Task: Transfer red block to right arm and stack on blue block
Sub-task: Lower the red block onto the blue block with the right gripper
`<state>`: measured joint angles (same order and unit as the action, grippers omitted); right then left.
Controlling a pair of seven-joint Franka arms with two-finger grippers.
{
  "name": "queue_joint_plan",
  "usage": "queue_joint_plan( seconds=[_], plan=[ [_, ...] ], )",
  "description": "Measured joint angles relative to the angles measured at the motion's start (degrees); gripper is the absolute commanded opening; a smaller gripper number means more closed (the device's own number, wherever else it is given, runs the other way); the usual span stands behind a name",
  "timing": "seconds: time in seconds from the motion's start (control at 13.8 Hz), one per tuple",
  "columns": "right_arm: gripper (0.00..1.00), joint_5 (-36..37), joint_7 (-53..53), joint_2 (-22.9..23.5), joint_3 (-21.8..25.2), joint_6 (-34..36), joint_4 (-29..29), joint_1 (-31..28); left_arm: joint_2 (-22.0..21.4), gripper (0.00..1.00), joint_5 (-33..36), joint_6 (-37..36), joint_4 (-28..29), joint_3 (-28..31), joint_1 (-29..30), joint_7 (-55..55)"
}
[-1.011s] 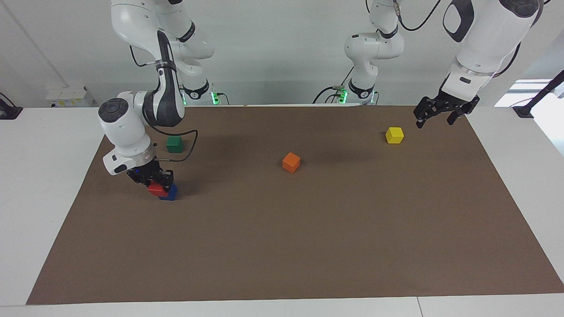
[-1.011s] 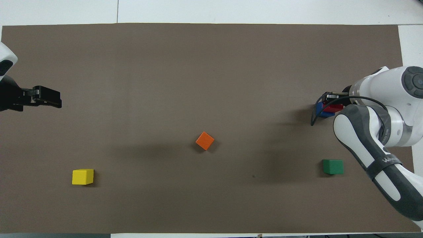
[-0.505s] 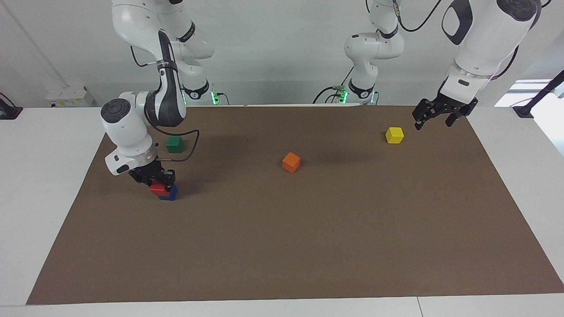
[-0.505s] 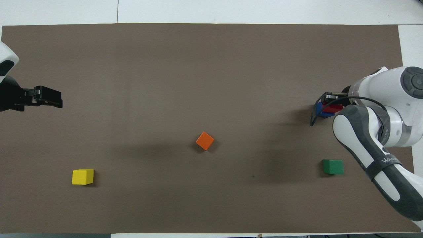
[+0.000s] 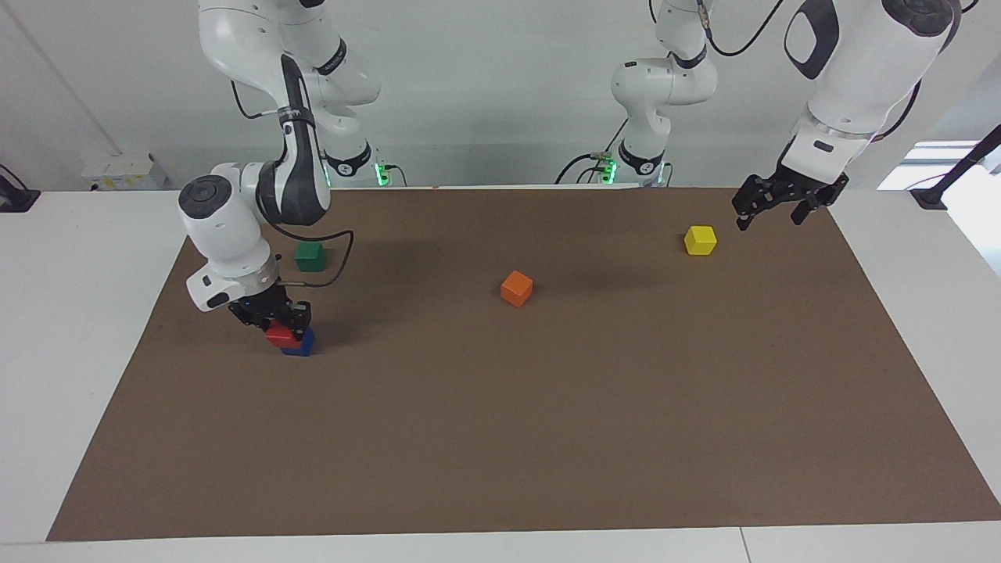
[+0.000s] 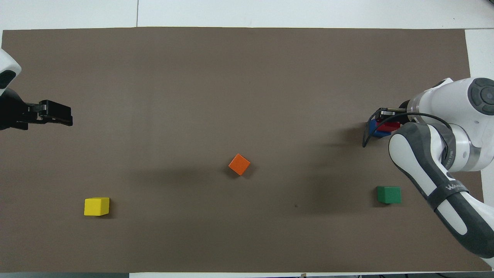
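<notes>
The right pincer is down low at the right arm's end of the table, clenched on the red block. The red block sits right under its fingertips, and under that is the blue block, touching it. The red block looks a bit off to one side of the blue block, not square on top. A second ago the right pincer and the red block were just where they are now; they have hardly moved at all, so I think the block has been set down and the stack is nearly done. The grip has not let go yet. The next thing, I guess, is for the right pincer to let go and lift away slowly, so the red block does not slip off. A little way from the right pincer, closer to the robots, is a green block. Further off, near the middle of the table, is an orange block. Much further, at the left arm's end, is a yellow block. The left pincer hangs in the air some way from the yellow block, released and holding nothing. The left arm is waiting, and it has hardly moved since a second ago.
</notes>
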<state>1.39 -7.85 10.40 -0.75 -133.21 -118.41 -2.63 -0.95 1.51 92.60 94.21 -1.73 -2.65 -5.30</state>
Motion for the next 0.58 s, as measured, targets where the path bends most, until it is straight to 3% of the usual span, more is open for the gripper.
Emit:
queue_joint_plan(
  seconds=[0.29,0.58],
  plan=[
    [0.98,0.0,-0.47,0.01,0.0,0.06,-0.42,0.0,0.0,1.0,0.0,0.0,0.0,0.28,0.13,0.0],
    [1.0,0.0,-0.97,-0.01,-0.01,1.14,-0.13,0.0,0.0,1.0,0.0,0.0,0.0,0.36,0.16,0.0]
  ],
)
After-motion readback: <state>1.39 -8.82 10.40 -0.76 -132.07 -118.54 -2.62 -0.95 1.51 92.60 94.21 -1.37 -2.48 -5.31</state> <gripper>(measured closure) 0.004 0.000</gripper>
